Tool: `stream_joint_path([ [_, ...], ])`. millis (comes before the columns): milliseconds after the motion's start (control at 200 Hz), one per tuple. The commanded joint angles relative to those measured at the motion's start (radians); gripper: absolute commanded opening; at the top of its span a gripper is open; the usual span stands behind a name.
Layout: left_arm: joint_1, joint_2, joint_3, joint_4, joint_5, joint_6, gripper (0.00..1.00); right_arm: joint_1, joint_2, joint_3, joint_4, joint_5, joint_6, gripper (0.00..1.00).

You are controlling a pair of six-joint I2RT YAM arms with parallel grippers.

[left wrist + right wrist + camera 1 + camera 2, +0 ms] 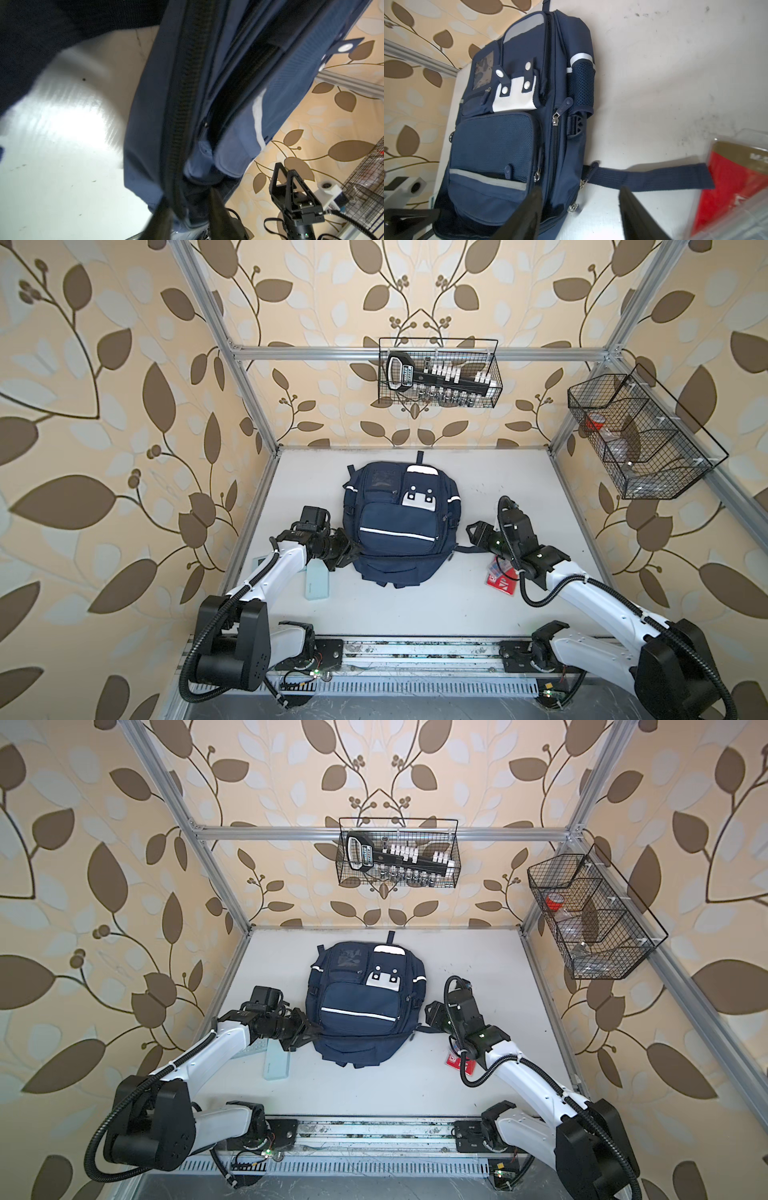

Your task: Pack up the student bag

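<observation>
A pale-green flat case (318, 584) lies near left on the white worktop (419, 614), and a red blister pack (500, 577) lies near right. Between them, mid-worktop, the student bag (395, 526) lies flat with its front up. The left jaws straddle its near-left zipped edge; whether they pinch it I cannot tell. The right jaws stand released just right of the bag, beside its webbing strap (650, 176). The right wrist view best shows the mesh pocket (582, 83) and round press studs (504, 89). A wire basket (440, 373) hangs on the far wall.
</observation>
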Motion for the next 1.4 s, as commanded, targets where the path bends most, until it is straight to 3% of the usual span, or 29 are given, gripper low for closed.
stream_joint_path([
  [0, -0.021, -0.015, 0.053, -0.026, -0.005, 0.059, 0.47, 0.003, -0.007, 0.114, -0.123, -0.041, -0.017, 0.62],
  [105, -0.054, -0.057, 0.118, -0.075, -0.075, 0.088, 0.48, 0.008, 0.099, 0.222, -0.183, -0.177, -0.035, 0.51],
  [270, -0.233, -0.037, 0.217, -0.117, -0.214, 0.103, 0.5, 0.01, 0.311, 0.368, -0.216, -0.204, -0.056, 0.41],
  [360, -0.299, -0.017, 0.18, -0.074, -0.207, 0.041, 0.5, 0.01, 0.441, 0.45, -0.22, -0.237, -0.088, 0.37],
  [425, -0.334, -0.027, 0.138, -0.049, -0.209, -0.018, 0.51, 0.013, 0.52, 0.517, -0.231, -0.211, -0.111, 0.41],
  [510, -0.396, -0.064, 0.079, -0.027, -0.245, -0.075, 0.55, 0.014, 0.615, 0.612, -0.266, -0.102, -0.15, 0.58],
  [570, -0.434, -0.082, 0.041, -0.013, -0.258, -0.11, 0.58, 0.013, 0.685, 0.687, -0.31, 0.005, -0.169, 0.63],
  [625, -0.461, -0.086, 0.006, 0.02, -0.251, -0.147, 0.7, 0.008, 0.751, 0.752, -0.354, 0.099, -0.175, 0.67],
  [705, -0.466, -0.08, -0.057, 0.143, -0.207, -0.197, 0.76, -0.027, 0.84, 0.793, -0.353, 0.08, -0.175, 0.68],
  [765, -0.464, -0.062, -0.076, 0.222, -0.224, -0.23, 0.78, -0.048, 0.901, 0.822, -0.35, 0.038, -0.177, 0.62],
  [830, -0.447, -0.012, -0.059, 0.273, -0.224, -0.234, 0.77, -0.054, 0.946, 0.84, -0.352, 0.032, -0.177, 0.43],
  [885, -0.417, 0.046, -0.022, 0.262, -0.222, -0.216, 0.75, -0.053, 0.947, 0.827, -0.349, 0.022, -0.165, 0.25],
  [965, -0.348, 0.129, 0.041, 0.219, -0.223, -0.165, 0.7, -0.052, 0.89, 0.745, -0.312, 0.0, -0.138, 0.14],
  [1080, -0.217, 0.242, 0.123, 0.112, -0.275, -0.075, 0.64, -0.025, 0.734, 0.552, -0.266, -0.022, -0.064, 0.1],
  [1170, -0.147, 0.293, 0.203, 0.044, -0.335, 0.004, 0.63, 0.062, 0.6, 0.411, -0.254, -0.02, 0.0, 0.1],
  [1250, -0.141, 0.31, 0.283, -0.026, -0.361, 0.064, 0.63, 0.14, 0.512, 0.345, -0.286, 0.016, 0.036, 0.2],
  [1395, -0.223, 0.23, 0.355, -0.133, -0.39, 0.109, 0.65, 0.169, 0.393, 0.33, -0.363, 0.081, 0.004, 0.52],
])
